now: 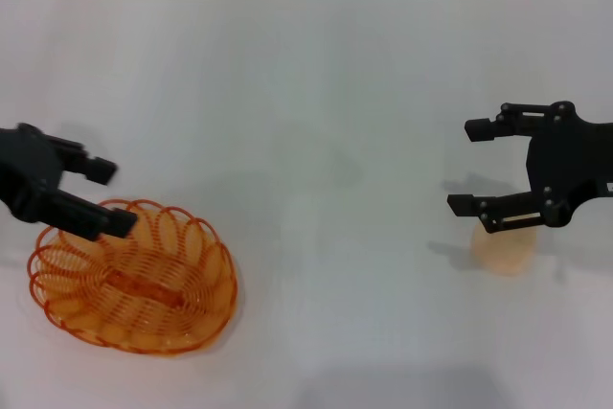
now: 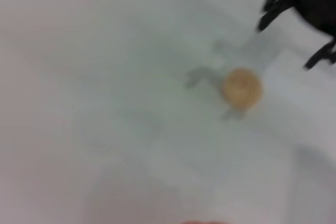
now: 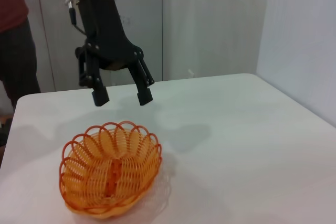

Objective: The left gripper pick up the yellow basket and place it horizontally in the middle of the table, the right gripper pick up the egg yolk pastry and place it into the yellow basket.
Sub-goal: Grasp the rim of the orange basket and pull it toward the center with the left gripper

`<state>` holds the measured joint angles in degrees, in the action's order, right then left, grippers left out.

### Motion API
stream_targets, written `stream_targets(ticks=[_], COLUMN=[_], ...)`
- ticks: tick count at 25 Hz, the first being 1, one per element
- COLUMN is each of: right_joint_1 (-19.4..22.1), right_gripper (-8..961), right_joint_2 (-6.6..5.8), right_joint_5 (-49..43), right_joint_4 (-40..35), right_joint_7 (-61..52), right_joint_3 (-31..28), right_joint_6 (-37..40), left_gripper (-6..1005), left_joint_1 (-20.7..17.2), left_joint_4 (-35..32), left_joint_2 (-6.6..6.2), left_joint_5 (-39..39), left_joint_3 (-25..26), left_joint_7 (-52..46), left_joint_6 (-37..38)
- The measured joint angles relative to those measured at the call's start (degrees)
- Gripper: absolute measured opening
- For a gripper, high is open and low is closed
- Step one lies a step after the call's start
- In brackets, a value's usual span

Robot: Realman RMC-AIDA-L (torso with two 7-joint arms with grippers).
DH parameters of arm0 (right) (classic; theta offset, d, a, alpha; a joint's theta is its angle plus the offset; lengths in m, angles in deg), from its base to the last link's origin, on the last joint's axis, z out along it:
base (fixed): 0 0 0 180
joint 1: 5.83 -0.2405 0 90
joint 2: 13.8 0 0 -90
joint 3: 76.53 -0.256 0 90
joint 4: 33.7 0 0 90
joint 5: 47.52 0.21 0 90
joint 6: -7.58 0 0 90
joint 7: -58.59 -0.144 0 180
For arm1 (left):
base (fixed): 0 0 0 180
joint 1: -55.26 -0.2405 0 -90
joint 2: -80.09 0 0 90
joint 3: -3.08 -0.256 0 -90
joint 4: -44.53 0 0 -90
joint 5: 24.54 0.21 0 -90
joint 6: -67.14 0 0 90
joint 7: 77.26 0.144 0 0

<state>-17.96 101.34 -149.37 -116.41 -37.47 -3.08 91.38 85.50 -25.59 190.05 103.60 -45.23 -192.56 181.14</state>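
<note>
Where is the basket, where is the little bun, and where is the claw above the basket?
basket [image 3: 110, 174], right wrist view, on its wire bottom.
pastry [image 2: 241, 88], left wrist view, on its domed top.
left gripper [image 3: 122, 95], right wrist view, midway between its open fingertips.

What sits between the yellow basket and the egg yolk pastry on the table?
Nothing: the head view shows only bare table between the yellow basket and the egg yolk pastry. Both grippers hover open near their targets.

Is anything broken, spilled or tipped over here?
No. The orange-yellow wire basket sits upright and empty on the white table; the small round pastry lies whole. The left claw and right claw hover open.
</note>
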Motion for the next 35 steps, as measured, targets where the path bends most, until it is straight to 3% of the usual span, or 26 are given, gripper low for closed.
stream_targets(ticks=[6,10,16,22,35], right_joint_1=[-0.46,-0.56,-0.79,-1.22,-1.23], right_gripper=[856,856,856,856,856], right_joint_2=[0.05,0.07,0.09,0.09,0.08], right_joint_5=[0.08,0.08,0.08,0.08,0.13], right_joint_4=[0.10,0.18,0.51,1.56,1.67], right_joint_7=[-0.40,-0.57,-0.59,-0.62,-0.62], right_joint_3=[0.03,0.03,0.03,0.02,0.42], right_joint_6=[-0.50,-0.64,-0.85,-1.03,-0.99], left_gripper=[887,887,887,887,854], left_joint_1=[1.41,2.48,3.12,2.78,1.31], left_joint_4=[-1.24,-1.34,-1.09,0.17,2.88], left_joint_2=[-3.84,-4.45,-4.17,-3.01,-1.82], left_joint_5=[3.64,8.21,14.33,18.22,21.23], left_joint_3=[-3.41,-4.80,-5.36,-5.20,-3.42], left_joint_7=[-7.92,-11.06,-12.50,-11.84,-9.07], left_joint_6=[0.73,1.42,1.96,1.25,-3.59])
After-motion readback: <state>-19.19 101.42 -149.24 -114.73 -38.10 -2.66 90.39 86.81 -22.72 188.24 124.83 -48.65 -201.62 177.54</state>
